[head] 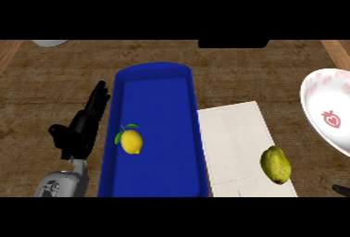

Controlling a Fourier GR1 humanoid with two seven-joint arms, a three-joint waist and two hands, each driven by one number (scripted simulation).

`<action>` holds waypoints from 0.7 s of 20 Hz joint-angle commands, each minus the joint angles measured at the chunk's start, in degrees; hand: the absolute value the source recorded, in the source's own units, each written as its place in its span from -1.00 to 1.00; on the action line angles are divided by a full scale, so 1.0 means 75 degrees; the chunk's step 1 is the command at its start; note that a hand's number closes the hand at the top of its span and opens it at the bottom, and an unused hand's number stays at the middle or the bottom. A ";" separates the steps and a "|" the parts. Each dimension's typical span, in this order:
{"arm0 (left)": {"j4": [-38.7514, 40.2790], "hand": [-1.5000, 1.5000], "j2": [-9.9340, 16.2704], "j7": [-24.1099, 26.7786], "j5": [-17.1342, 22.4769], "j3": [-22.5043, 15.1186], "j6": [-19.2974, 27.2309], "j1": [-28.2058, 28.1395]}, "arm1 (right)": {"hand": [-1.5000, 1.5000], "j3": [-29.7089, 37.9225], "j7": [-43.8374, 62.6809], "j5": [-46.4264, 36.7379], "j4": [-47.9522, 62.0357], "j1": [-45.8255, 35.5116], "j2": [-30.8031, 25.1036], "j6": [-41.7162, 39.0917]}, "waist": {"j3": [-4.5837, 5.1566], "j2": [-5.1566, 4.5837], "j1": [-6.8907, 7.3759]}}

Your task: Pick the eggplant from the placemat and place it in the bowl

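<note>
Brown wood-grain counter point(41, 92) here. Sitting right on it: a long blue tray point(164, 74) in the middle, a pale placemat point(236, 134) touching the tray's right wall, and a white bowl point(328, 99) with red strawberry prints at the right edge.

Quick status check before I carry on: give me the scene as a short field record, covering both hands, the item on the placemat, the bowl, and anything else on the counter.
left hand: open, fingers straight, resting at the view's left beside the blue tray
right hand: only a dark tip at the lower right edge; state cannot be told
item on placemat: green-yellow oval fruit lying near the right edge of the placemat, untouched
bowl: white with strawberry print, right of placemat, nothing visible in it
blue tray: holds a lemon
</note>
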State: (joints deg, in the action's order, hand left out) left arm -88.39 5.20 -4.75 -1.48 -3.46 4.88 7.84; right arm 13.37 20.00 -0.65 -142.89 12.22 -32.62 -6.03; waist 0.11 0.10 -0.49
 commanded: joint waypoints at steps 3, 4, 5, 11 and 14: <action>0.0754 0.00 -0.0023 0.0496 0.0174 0.0315 -0.0173 0.0297 | 1.00 0.0634 0.2144 0.0676 0.0214 -0.2084 -0.0815 0.0046 | -0.0001 -0.0030 0.0088; -0.0268 0.00 -0.0277 -0.0037 -0.0271 -0.0304 0.0175 -0.0129 | 1.00 0.1060 0.2315 0.1135 0.0817 -0.2543 -0.1238 -0.0149 | -0.0004 -0.0013 0.0138; -0.0124 0.00 -0.0217 -0.0335 -0.0112 -0.0130 0.0068 0.0213 | 1.00 0.1020 0.2629 0.1192 0.0356 -0.2587 -0.1047 -0.0065 | -0.0007 -0.0008 0.0083; -0.0595 0.00 -0.0022 -0.0432 -0.0096 -0.0207 -0.0180 -0.0253 | 1.00 0.0896 0.1723 0.0015 0.2394 -0.3086 -0.1785 -0.0710 | -0.0013 -0.0027 0.0180; 0.0054 0.00 -0.0230 0.0318 -0.0206 -0.0122 -0.0007 -0.0150 | 1.00 0.0738 0.1082 -0.0877 0.2959 -0.2870 -0.1897 -0.0854 | -0.0013 -0.0043 0.0123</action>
State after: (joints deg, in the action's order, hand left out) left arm -89.78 4.08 -5.52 -2.33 -4.20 4.58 7.81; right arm 19.48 31.67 -0.98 -125.41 -9.59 -44.74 -10.63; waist 0.03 -0.15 0.58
